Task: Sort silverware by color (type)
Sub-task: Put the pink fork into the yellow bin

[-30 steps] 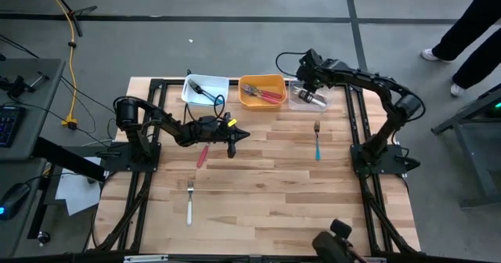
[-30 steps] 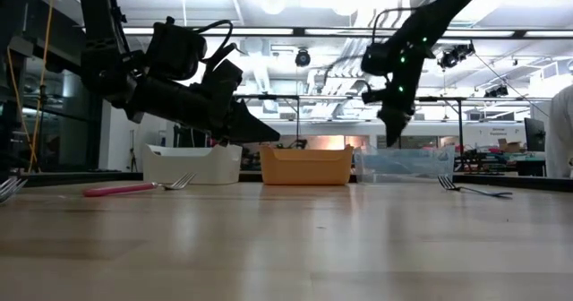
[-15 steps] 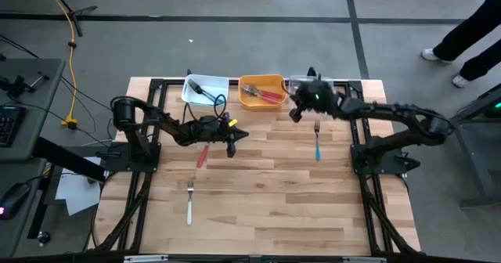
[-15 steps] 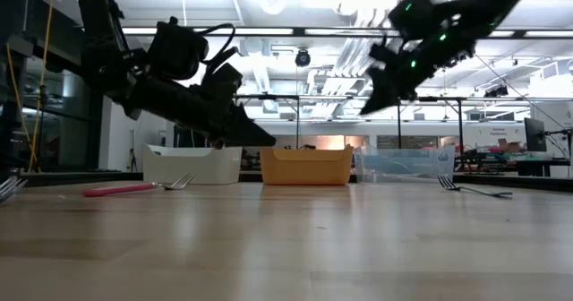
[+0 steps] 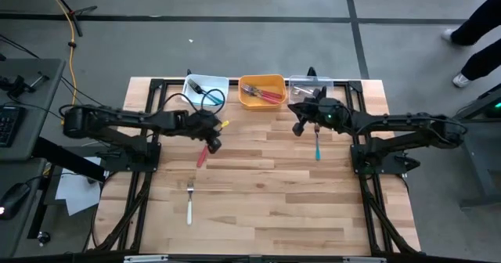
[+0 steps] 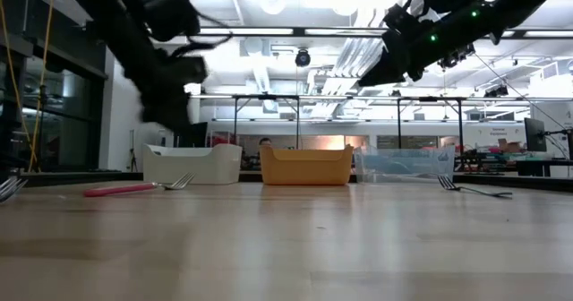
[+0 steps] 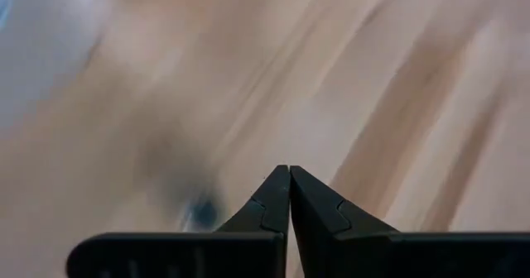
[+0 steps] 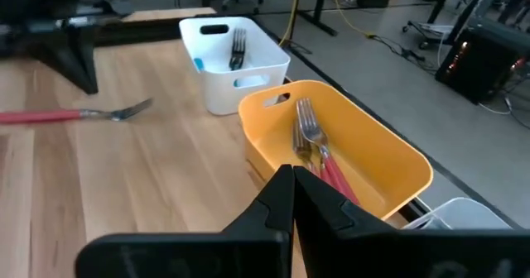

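Observation:
A red-handled fork [image 5: 202, 155] lies flat on the table, with my left gripper [image 5: 212, 145] shut just above and to the right of it. A blue-handled fork [image 5: 317, 144] lies right of centre. My right gripper [image 5: 297, 129], also shut, hovers to its left in front of the bins. A white-handled fork [image 5: 189, 203] lies near the table's near-left area. More forks rest inside the white bin [image 5: 205, 89], the orange bin [image 5: 262, 89] and the clear bin [image 5: 309, 88]. In the right wrist view the shut fingers [image 8: 292, 172] point at the orange bin [image 8: 389, 158].
The three bins stand in a row along the far edge. The dark frame rails run down both sides of the table. Bare wood lies across the middle and the near half. A person's legs [image 5: 477, 36] show on the floor beyond the far right corner.
My right gripper has come away from above the clear bin toward the near edge and now hangs beside the blue fork. My left gripper has drawn back toward the table's left, from right of the red fork to nearly above it, and its arm has stretched out. The forks have stayed put.

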Available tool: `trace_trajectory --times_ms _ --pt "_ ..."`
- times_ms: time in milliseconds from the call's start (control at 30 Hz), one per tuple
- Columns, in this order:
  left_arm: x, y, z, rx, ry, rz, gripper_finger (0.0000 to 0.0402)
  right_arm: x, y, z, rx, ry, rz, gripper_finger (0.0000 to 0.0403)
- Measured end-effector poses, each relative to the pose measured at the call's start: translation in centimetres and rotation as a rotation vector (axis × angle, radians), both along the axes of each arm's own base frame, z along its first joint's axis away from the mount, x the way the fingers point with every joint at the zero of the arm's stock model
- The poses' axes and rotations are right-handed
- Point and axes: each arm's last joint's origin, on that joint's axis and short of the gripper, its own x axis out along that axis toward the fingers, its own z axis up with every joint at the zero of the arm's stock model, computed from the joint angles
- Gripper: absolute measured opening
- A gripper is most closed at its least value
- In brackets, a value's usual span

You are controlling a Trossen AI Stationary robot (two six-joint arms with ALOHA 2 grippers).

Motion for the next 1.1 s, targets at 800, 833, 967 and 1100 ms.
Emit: trace_trajectory --times_ms 800,833,967,1100 --pt "-0.1 -0.1 -4.9 -0.140 0.302 0.262 0.0115 0.0 0.0 0.0 -0.021 0.015 0.010 0.0000" --pt "0.0 -0.1 -4.9 -0.137 0.307 0.259 0.0114 0.0 0.0 0.0 -0.021 0.015 0.011 0.0000" --pt "-0.1 -0.1 -5.1 -0.126 0.330 0.230 0.0090 0.0 0.0 0.0 -0.021 0.015 0.011 0.0000" --pt "-0.3 -0.1 -4.8 -0.119 0.332 0.219 0.0036 0.0 0.0 0.0 -0.021 0.015 0.013 0.0000"
